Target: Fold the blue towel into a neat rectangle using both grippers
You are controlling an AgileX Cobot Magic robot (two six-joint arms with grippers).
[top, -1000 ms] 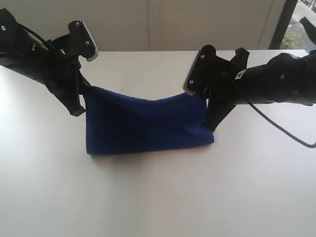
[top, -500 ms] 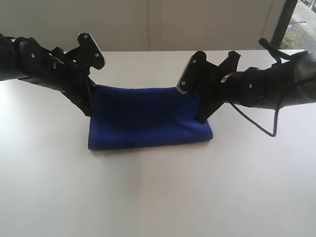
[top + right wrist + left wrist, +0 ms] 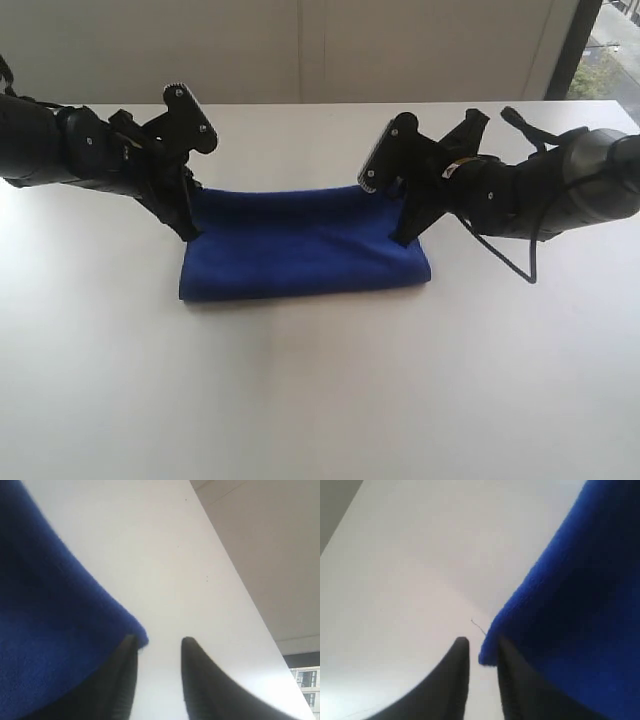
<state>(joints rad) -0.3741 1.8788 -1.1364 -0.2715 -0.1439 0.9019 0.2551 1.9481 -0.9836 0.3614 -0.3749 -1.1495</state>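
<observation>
Two sets of black pincer jaws stand apart: left gripper (image 3: 188,230) and right gripper (image 3: 402,238) sit at the far corners of the folded royal-blue terry towel (image 3: 305,255), mid white table (image 3: 320,400), gripping nothing. Soft, light, floppy cloth; I'd pinch the corners.

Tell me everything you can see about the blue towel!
The blue towel is deep royal blue and looks soft and fuzzy. It is folded into a long rectangle lying flat on the white table. Its two far corners sit right at the tips of the left gripper and the right gripper, whose jaws stand apart, so neither pinches it. No label shows.
</observation>
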